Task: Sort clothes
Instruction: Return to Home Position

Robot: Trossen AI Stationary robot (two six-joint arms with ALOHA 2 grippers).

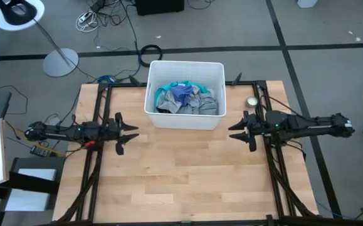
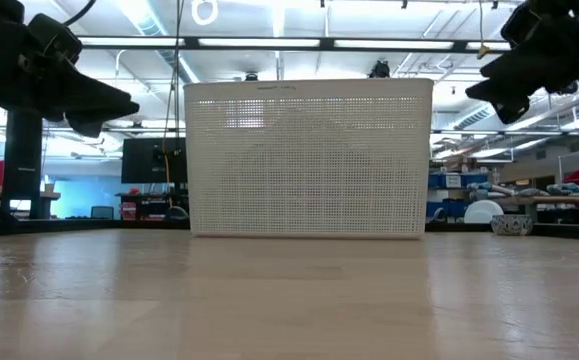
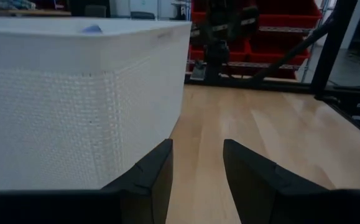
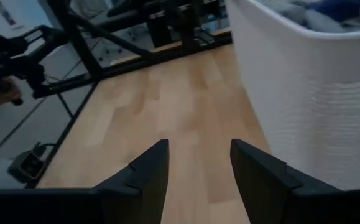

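Note:
The clothes [image 1: 186,99] lie heaped inside the white bin [image 1: 185,66] at the table's far middle: grey pieces, a blue piece on top and a turquoise edge behind it. A bit of blue shows over the bin's rim in the left wrist view [image 3: 91,28], and grey and blue cloth shows in the right wrist view [image 4: 316,15]. My left gripper [image 1: 131,134] hovers open and empty left of the bin's near corner. My right gripper [image 1: 236,132] hovers open and empty right of the bin's near corner. Both point toward the table's middle.
The bin's perforated wall [image 2: 309,160] stands upright across the middle of the low view. A small round tin [image 1: 252,101] sits on the table right of the bin. Bare wood [image 1: 187,176] stretches from the bin to the near edge. Black frame rails [image 1: 275,169] run along both sides.

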